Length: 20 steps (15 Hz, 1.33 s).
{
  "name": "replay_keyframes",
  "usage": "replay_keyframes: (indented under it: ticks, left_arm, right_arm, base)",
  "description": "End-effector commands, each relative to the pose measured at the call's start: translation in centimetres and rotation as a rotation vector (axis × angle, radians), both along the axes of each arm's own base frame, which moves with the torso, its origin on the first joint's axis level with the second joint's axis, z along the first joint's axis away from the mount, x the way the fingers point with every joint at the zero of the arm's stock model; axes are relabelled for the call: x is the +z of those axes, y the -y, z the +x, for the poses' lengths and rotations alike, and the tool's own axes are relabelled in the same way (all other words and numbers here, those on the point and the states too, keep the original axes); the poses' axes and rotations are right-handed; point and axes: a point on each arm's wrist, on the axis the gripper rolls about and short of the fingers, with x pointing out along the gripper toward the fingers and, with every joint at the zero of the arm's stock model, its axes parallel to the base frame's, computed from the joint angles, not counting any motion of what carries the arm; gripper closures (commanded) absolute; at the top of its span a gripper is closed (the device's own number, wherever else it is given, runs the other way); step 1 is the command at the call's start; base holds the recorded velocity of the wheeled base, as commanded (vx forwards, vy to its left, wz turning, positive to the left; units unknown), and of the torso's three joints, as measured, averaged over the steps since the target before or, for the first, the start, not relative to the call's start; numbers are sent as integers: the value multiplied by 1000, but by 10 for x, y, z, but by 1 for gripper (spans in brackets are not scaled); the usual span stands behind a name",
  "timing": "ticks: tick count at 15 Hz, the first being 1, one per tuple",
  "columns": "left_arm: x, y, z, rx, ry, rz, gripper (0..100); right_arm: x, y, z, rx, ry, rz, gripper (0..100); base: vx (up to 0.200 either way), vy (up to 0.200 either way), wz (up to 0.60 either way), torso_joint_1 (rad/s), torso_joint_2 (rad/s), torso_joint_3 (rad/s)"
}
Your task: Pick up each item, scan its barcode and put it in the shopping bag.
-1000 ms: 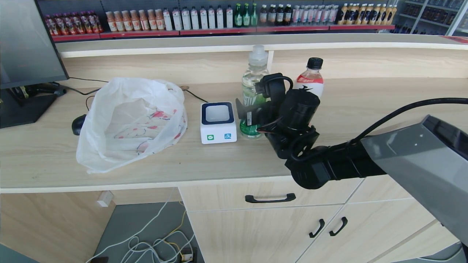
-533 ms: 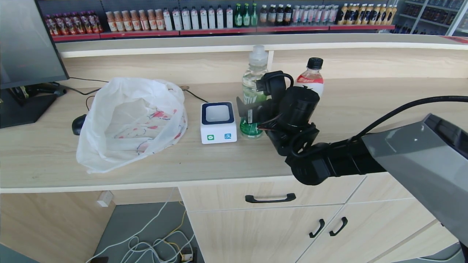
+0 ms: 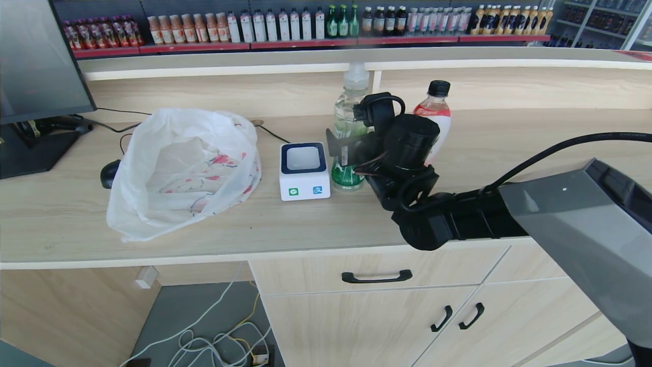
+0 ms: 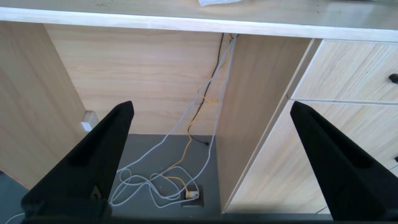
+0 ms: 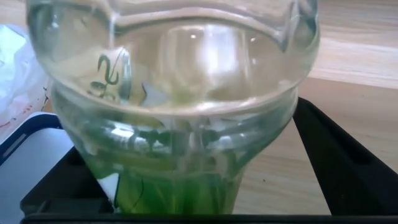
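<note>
The right pincer (image 3: 351, 153) is open around the lower body of the green bottle (image 3: 345, 109), which is upright over the bench (image 3: 254, 219), just beside the white scanner (image 3: 304, 171). The shopping bag (image 3: 183, 168) lies open on the scanner's other side. The left pincer (image 4: 211, 112) hangs with its jaws spread wide, below the bench edge.

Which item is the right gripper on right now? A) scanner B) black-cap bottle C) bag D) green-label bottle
D: the right gripper is open around the green-label bottle, and in the right wrist view the bottle's body sits between the fingers.
</note>
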Motion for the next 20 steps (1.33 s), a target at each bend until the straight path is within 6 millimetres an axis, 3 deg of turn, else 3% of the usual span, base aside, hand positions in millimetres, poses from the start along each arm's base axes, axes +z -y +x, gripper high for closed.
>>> replay_keyframes:
  ticks: [1, 2, 15, 20]
  left_arm:
    - [0, 0, 0, 0, 0, 0, 0]
    - [0, 0, 0, 0, 0, 0, 0]
    - [0, 0, 0, 0, 0, 0, 0]
    - [0, 0, 0, 0, 0, 0, 0]
  right_arm:
    - [0, 0, 0, 1, 0, 5, 0]
    - [1, -2, -2, 9, -4, 34, 100]
    - [17, -1, -3, 14, 35, 78, 100]
    - [37, 4, -11, 18, 72, 108, 100]
  base:
    - [0, 0, 0, 0, 0, 0]
    - [0, 0, 0, 0, 0, 0]
    - [0, 0, 0, 0, 0, 0]
    - [0, 0, 0, 0, 0, 0]
